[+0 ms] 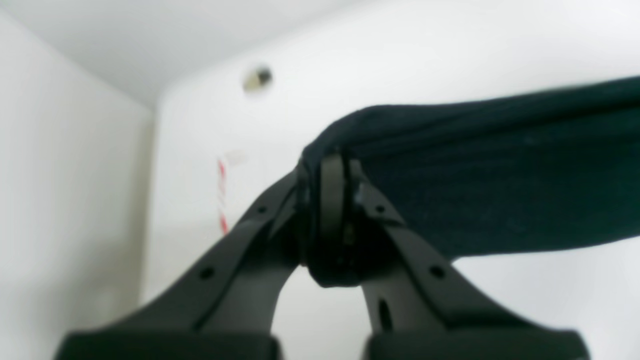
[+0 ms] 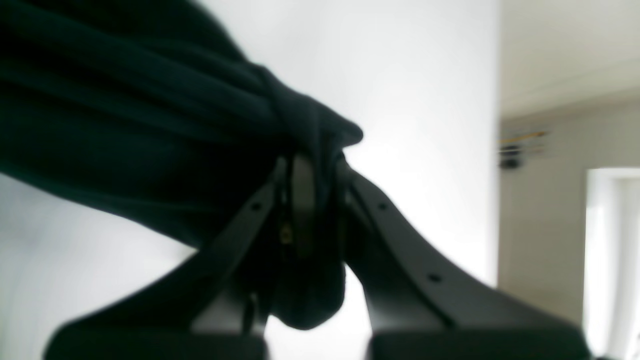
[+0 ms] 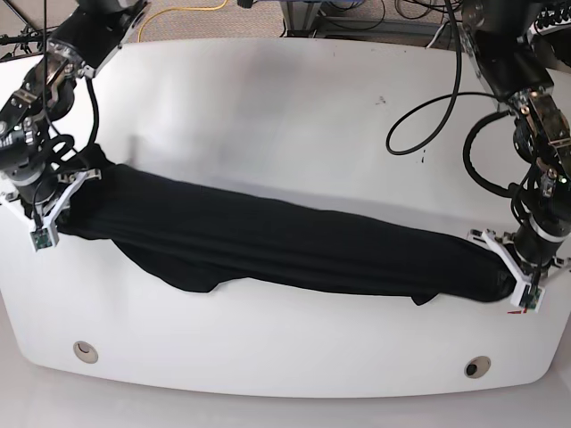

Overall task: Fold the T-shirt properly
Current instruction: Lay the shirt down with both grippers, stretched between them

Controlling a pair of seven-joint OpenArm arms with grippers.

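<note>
The black T-shirt (image 3: 285,239) is stretched in a long band across the white table (image 3: 285,98), hanging between both arms. My left gripper (image 1: 332,170) is shut on one bunched end of the T-shirt (image 1: 500,175), at the right in the base view (image 3: 508,276). My right gripper (image 2: 305,170) is shut on the other bunched end of the T-shirt (image 2: 125,120), at the left in the base view (image 3: 80,178). Cloth sags below the band near the left (image 3: 192,272).
Two round holes sit near the table's front edge, one left (image 3: 86,349) and one right (image 3: 476,366). Black cables (image 3: 428,116) hang over the table's back right. A yellow cable (image 3: 178,13) lies on the floor behind.
</note>
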